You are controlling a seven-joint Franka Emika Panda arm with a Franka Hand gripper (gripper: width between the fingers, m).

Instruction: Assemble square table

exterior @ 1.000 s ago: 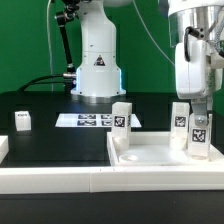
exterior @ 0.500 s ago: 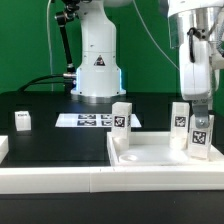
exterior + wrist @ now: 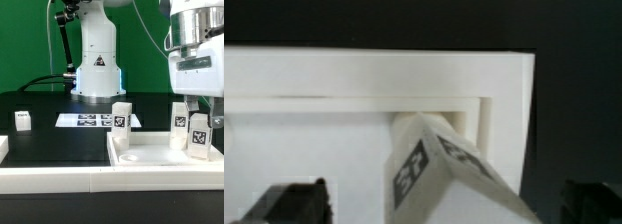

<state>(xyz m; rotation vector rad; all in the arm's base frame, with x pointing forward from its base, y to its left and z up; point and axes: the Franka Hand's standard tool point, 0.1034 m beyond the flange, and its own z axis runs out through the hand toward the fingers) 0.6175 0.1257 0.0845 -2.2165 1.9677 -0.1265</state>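
The white square table top [image 3: 150,158] lies at the front of the exterior view's right, rim up. Three white tagged legs stand upright on it: one at the far left corner [image 3: 121,117], one at the far right [image 3: 180,116], one at the near right corner [image 3: 199,137]. My gripper [image 3: 200,105] hovers just above that near right leg, jaws open and not touching it. In the wrist view the leg [image 3: 438,160] stands in the top's corner [image 3: 384,75], between my spread fingers [image 3: 292,202]. A fourth leg [image 3: 22,121] lies loose at the exterior view's left.
The marker board [image 3: 88,120] lies flat in front of the robot base [image 3: 97,70]. A long white rail [image 3: 55,180] runs along the front edge, and a white block end [image 3: 3,148] shows at the left edge.
My gripper has let go of the near right leg. The leg stays standing on the table top.
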